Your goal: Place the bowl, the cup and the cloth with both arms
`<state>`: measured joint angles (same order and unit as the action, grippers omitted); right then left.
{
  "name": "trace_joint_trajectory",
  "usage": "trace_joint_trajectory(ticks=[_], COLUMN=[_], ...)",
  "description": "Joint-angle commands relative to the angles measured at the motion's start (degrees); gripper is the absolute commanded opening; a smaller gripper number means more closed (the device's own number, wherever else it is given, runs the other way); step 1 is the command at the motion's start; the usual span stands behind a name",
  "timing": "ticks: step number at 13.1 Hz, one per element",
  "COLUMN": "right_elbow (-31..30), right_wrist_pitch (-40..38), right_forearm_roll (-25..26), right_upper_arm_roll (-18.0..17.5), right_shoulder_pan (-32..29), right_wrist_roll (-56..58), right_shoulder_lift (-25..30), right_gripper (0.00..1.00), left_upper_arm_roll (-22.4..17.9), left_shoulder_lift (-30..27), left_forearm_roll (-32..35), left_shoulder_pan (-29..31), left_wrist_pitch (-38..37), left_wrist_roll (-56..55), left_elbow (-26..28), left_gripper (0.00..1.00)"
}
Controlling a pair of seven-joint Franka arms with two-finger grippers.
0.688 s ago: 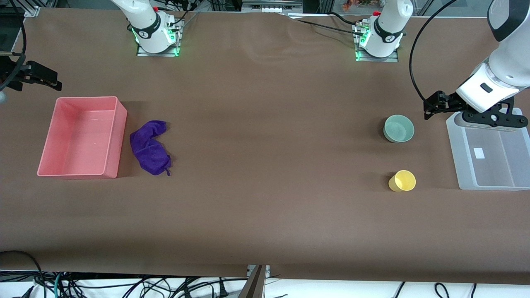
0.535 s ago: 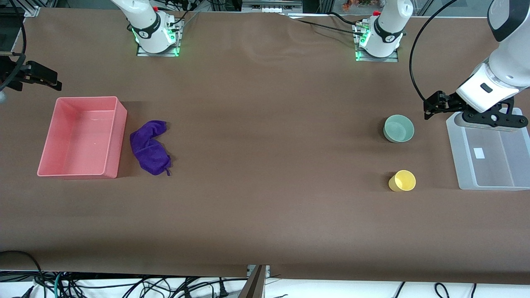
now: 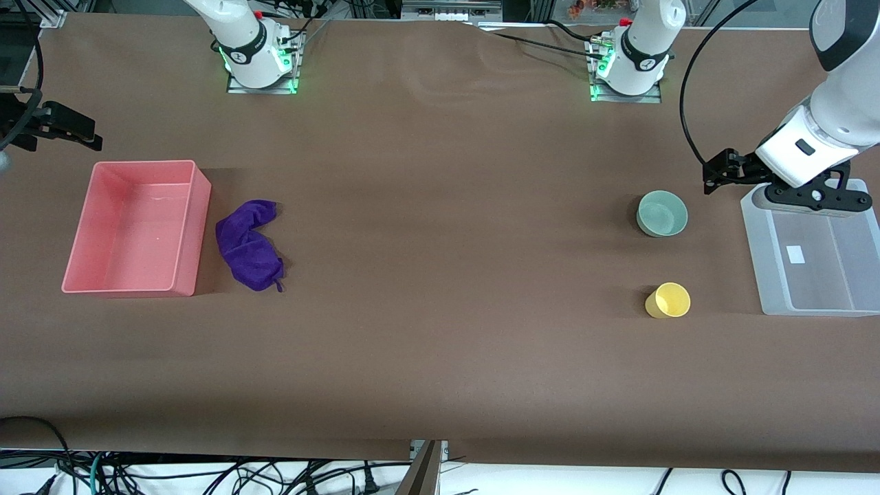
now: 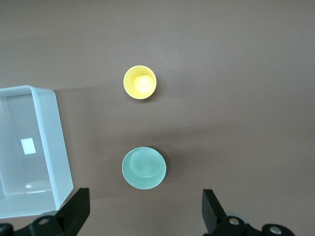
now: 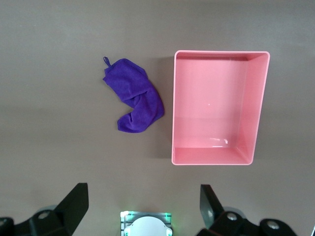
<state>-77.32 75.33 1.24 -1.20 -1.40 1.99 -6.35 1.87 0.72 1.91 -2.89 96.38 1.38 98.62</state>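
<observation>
**Both hands high and empty, all three things on the table**

Front view: the brown table (image 3: 440, 344) carries a pink bin (image 3: 180, 227) toward the right arm's end, with the cloth (image 3: 249, 244) lying crumpled just beside it. Toward the left arm's end a clear bin (image 3: 760, 261) sits near the edge, the bowl (image 3: 662, 213) stands near it, and the cup (image 3: 667, 300) stands nearer the camera than the bowl, apart from it. Nothing lies between these things and the hands. The left hand (image 3: 715, 180) hangs at the end of a bent white arm, over the table between the bowl and the clear bin. The right hand (image 3: 65, 130) hangs at the table's edge, over bare table near the pink bin.

Left wrist view: the left hand (image 4: 142, 214) has its fingers (image 4: 78, 209) spread wide, gripping nothing; the bowl (image 4: 143, 168), cup (image 4: 140, 82) and clear bin (image 4: 51, 142) lie well below.

Right wrist view: the right hand (image 5: 142, 209) is likewise spread wide and empty, above the cloth (image 5: 134, 102) and the empty pink bin (image 5: 256, 108).
</observation>
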Motion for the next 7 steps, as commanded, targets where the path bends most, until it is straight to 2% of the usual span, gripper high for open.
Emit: trace_joint_trajectory(ticks=[1,5,7], right_elbow=[0.4,0.4,0.4], right_wrist_pitch=[-0.4,-0.4,-0.4], right_forearm_roll=[0.1,0.0,0.0], right_upper_arm_roll=[0.0,0.0,0.0], right_shoulder_pan=[-0.4,-1.0,-1.1], right_wrist_roll=[0.7,1.5,1.5], right_shoulder_lift=[0.0,0.1,0.0], right_gripper=[1.00,1.00,1.00], left_upper_arm_roll=[-0.6,-0.8,-0.7], left_shoulder_lift=[-1.4,0.9,1.0], left_forearm_roll=[-1.2,-0.6,-0.3], left_shoulder_pan=[0.0,2.9,3.6], left_wrist_pitch=[-0.6,-0.7,3.1], left_wrist_roll=[1.0,5.4,8.9], left_elbow=[1.2,3.4,9.5], left_gripper=[1.00,1.00,1.00])
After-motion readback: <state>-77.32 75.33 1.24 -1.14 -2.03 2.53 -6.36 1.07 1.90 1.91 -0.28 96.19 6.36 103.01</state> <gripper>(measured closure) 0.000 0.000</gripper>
